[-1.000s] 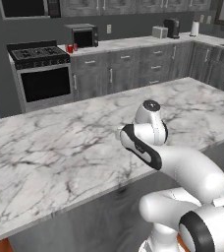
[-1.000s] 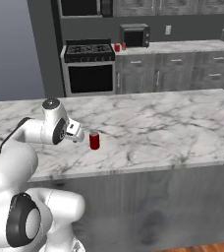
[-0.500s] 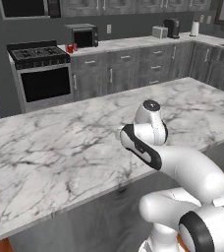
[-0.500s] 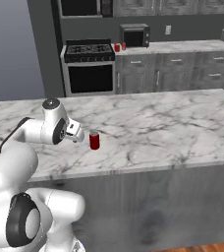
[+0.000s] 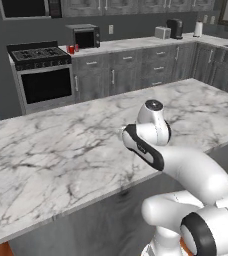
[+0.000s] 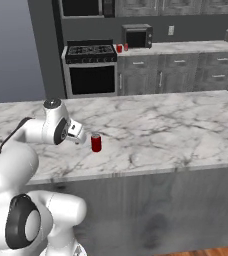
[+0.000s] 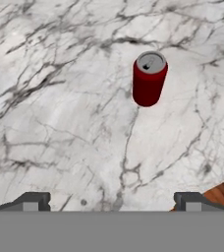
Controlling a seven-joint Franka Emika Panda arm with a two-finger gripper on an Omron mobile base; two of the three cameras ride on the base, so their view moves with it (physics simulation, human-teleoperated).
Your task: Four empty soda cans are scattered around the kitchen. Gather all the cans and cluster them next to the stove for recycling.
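A red soda can (image 6: 96,143) stands upright on the white marble island counter (image 6: 161,125), near its front edge. The gripper (image 6: 79,134) sits just to the left of this can in the right base view, level with it and not touching. In the hand view the same can (image 7: 149,78) lies ahead of the gripper (image 7: 111,203), a little right of centre, silver top showing, with bare marble between it and the fingers (image 7: 33,201). The fingers are spread wide apart and hold nothing.

Across the kitchen, on the far counter (image 6: 186,47), two more red cans (image 6: 119,48) stand close together between the stove (image 6: 89,67) and a dark boxy countertop oven (image 6: 137,35). The left base view shows them too, the cans (image 5: 71,49) just right of the stove (image 5: 41,75) and left of the small oven (image 5: 83,36). They are too small to tell whether they touch each other.
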